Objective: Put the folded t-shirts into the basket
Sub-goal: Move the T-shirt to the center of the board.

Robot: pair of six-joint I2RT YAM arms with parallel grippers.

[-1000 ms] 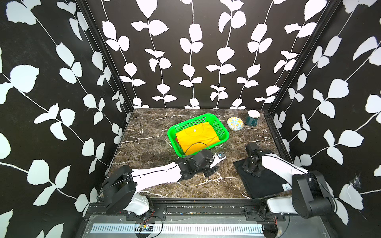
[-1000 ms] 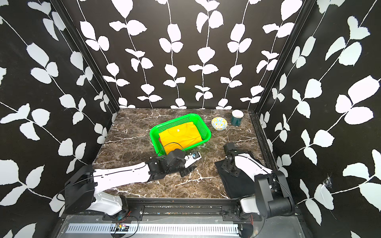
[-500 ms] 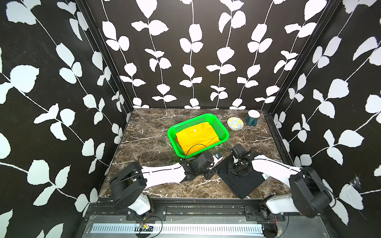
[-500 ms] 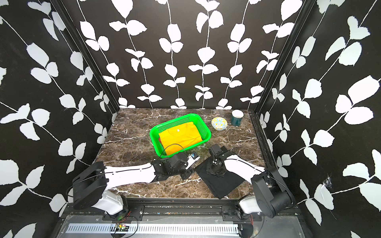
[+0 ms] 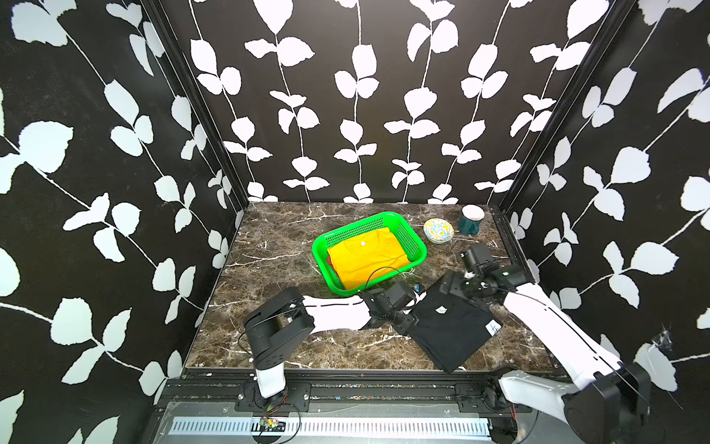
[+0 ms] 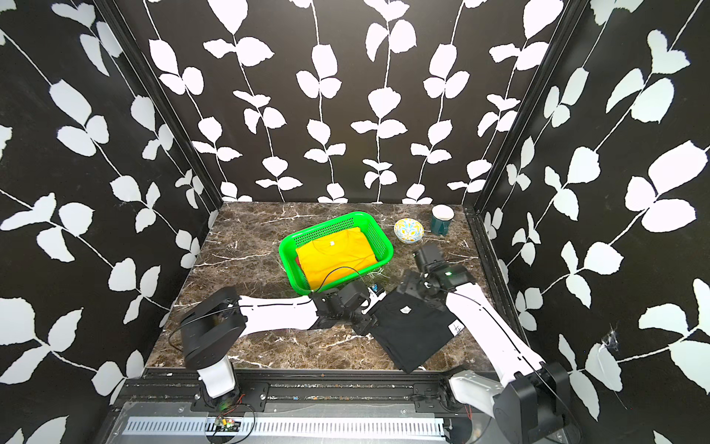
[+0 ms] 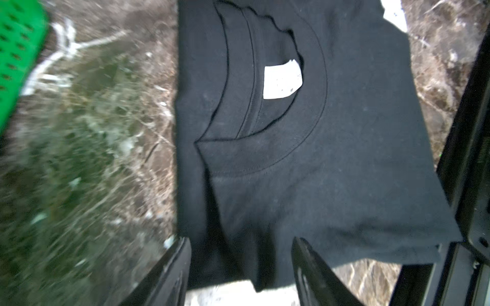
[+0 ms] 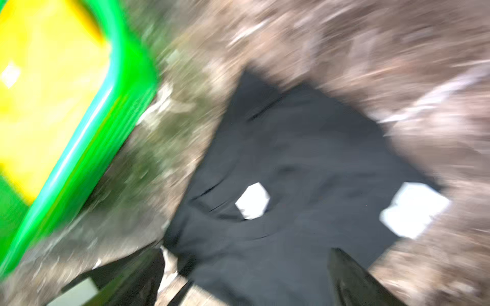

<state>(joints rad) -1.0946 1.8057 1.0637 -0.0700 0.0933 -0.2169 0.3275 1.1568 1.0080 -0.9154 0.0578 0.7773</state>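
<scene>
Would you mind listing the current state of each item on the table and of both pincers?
green basket: upright, holding two shirts.
yellow t-shirt: folded, topmost inside it.
dark red t-shirt: beneath the yellow, only an edge showing.
black t-shirt: folded flat, outside it.
dark green mug: upright.
patterned bowl: resting beside it.
left pincer: open, straddling the black t-shirt's edge.
right pincer: open, by the black t-shirt.

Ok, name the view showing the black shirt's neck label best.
Left wrist view: the black shirt's neck label is large and sharp. Both top views show a tiny white speck; the right wrist view blurs it.
</scene>
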